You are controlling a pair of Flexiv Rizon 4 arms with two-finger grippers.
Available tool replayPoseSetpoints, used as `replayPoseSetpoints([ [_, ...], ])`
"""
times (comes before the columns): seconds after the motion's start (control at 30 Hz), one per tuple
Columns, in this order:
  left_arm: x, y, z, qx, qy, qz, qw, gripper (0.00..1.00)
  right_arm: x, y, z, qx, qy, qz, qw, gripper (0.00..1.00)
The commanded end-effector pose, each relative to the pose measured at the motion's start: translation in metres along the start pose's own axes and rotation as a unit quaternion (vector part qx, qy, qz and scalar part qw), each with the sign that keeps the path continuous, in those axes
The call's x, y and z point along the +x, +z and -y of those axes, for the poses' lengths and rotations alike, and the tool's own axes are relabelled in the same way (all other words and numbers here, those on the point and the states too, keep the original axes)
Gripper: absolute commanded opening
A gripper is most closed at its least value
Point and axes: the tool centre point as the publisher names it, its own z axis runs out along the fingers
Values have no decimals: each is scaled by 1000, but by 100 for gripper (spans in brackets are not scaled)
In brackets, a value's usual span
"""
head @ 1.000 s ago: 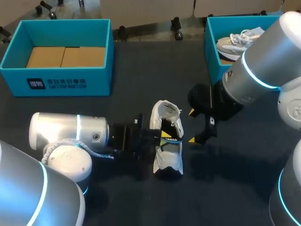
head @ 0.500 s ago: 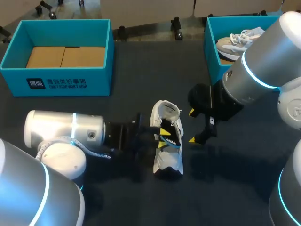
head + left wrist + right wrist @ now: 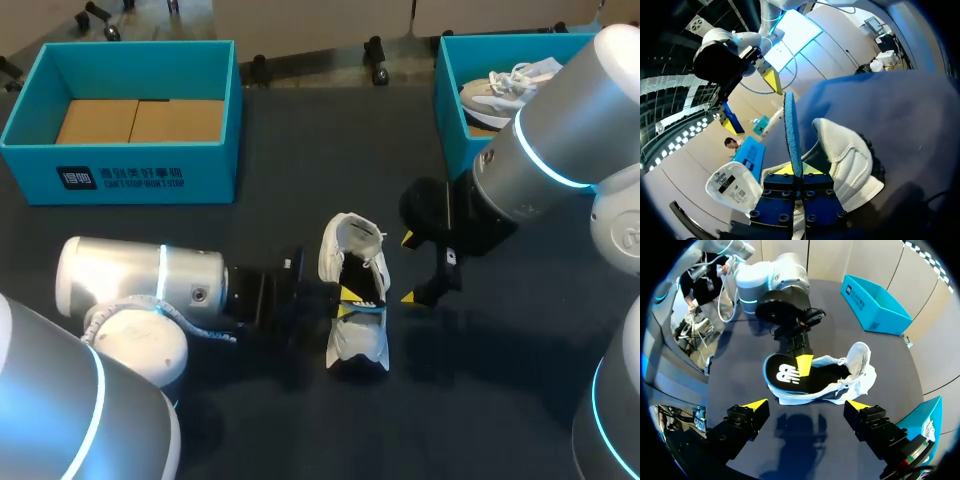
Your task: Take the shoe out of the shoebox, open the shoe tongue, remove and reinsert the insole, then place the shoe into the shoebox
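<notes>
White shoe (image 3: 360, 340) on its sole, its insole (image 3: 787, 374) pinched by the left end effector (image 3: 346, 297).
The shoe lies mid-table (image 3: 480, 400) with its tongue folded open and the black, blue-backed insole half out. The right end effector (image 3: 410, 268) hangs spread just beside it. The left arm has edged back toward the shoe since half a second ago.

- The left gripper (image 3: 796, 170) clamps a thin blue insole (image 3: 790, 135), standing upright and edge-on between its yellow tips.
- Under it a white shoe (image 3: 850, 160) lies on the dark table (image 3: 910, 110).
- The right gripper (image 3: 752, 102) hangs ahead, fingers spread.
</notes>
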Motion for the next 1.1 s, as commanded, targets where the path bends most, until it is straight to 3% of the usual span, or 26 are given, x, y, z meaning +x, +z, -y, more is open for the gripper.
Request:
replayPoseSetpoints([
  [0.03,-5,11,-9,-8,5,5,1000,0,1,1,0,-1,0,1,1000,100],
  [0.23,-4,7,-15,-20,1,0,1000,2,1,1,0,-1,0,1,1000,100],
  [0.3,-5,3,-9,-13,-5,3,1000,73,1,1,0,-1,0,1,1000,100],
  [0.33,-6,2,-6,-9,-7,6,1000,80,1,1,0,-1,0,1,1000,100],
  [0.4,-9,-1,0,-2,-11,9,1000,74,1,1,0,-1,0,1,1000,100],
  [0.43,-11,-2,2,3,-10,11,1000,58,1,1,0,-1,0,1,1000,100],
  [0.47,-13,-4,5,5,-11,11,1000,51,1,1,0,-1,0,1,1000,100],
  [0.6,-15,-10,16,21,-15,14,1000,38,1,1,0,-1,0,1,1000,100],
  [0.63,-14,-11,17,23,-15,13,1000,29,1,1,0,-1,0,1,1000,100],
  [0.67,-12,-11,18,24,-13,9,1000,11,1,1,0,-1,0,1,1000,100],
  [0.7,-11,-11,18,25,-13,7,1000,2,1,1,0,-1,0,1,1000,100],
  [1.1,-1,7,0,13,1,-10,1000,0,1,1,0,-1,0,1,1000,100],
])
